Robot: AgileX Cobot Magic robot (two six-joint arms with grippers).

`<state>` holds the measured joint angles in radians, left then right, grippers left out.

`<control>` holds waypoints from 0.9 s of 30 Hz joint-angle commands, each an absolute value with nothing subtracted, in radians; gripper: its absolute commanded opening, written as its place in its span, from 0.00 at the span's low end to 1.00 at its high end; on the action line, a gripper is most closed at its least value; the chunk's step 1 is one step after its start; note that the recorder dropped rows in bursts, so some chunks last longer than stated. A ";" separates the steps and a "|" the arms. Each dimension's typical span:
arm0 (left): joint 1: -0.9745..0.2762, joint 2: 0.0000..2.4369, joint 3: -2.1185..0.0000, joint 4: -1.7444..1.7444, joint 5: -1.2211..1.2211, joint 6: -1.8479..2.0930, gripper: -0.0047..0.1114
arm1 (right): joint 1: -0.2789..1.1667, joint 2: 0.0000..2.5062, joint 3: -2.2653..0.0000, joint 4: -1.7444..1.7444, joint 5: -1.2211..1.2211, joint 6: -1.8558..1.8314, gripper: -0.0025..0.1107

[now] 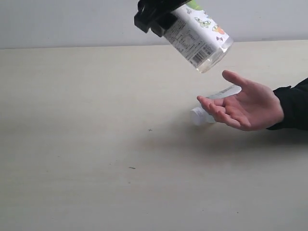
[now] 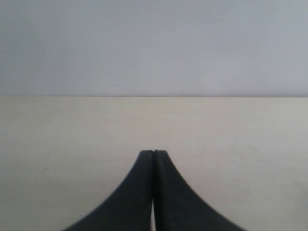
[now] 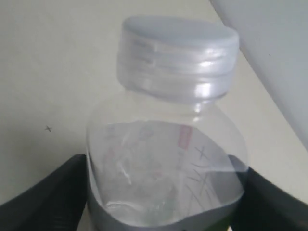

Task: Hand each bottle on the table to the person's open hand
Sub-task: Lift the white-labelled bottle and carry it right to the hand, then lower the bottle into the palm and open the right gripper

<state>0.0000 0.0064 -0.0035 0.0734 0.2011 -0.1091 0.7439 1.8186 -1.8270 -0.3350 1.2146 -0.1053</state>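
Green-label bottle [image 1: 197, 36] hangs tilted, base down, pinched by right gripper [image 1: 155, 18], above the fingertips of open hand [image 1: 248, 107], not touching. If released now it would likely glance off the fingers onto surface [image 1: 72, 144] or onto white-labelled bottle [image 1: 204, 114] lying just behind. Left gripper [image 2: 153, 161] pressed together, empty.

Robotics test bench, seen from my remote station: a broad pale table [image 1: 72, 154] with faint wood grain runs back to a plain grey-white wall [image 1: 62, 21]. My black right gripper [image 1: 161, 21] holds a clear bottle [image 1: 199, 38] in the air above a person's open hand [image 1: 250, 108]. It reads as a staged handover set-up in a lab, not a home or shop.
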 commanded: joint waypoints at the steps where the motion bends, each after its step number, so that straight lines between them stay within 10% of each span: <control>1: 0.000 0.000 0.000 0.076 0.199 -0.109 0.04 | 0.714 1.719 -1.791 -0.231 1.221 -0.024 0.02; 27: 0.000 0.000 0.000 0.076 0.199 -0.109 0.04 | 0.414 1.734 -1.387 -0.085 1.221 0.103 0.02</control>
<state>0.0000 0.0064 -0.0035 0.0734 0.2011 -0.1091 0.4277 1.7064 -1.3894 -0.0551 1.2269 0.0959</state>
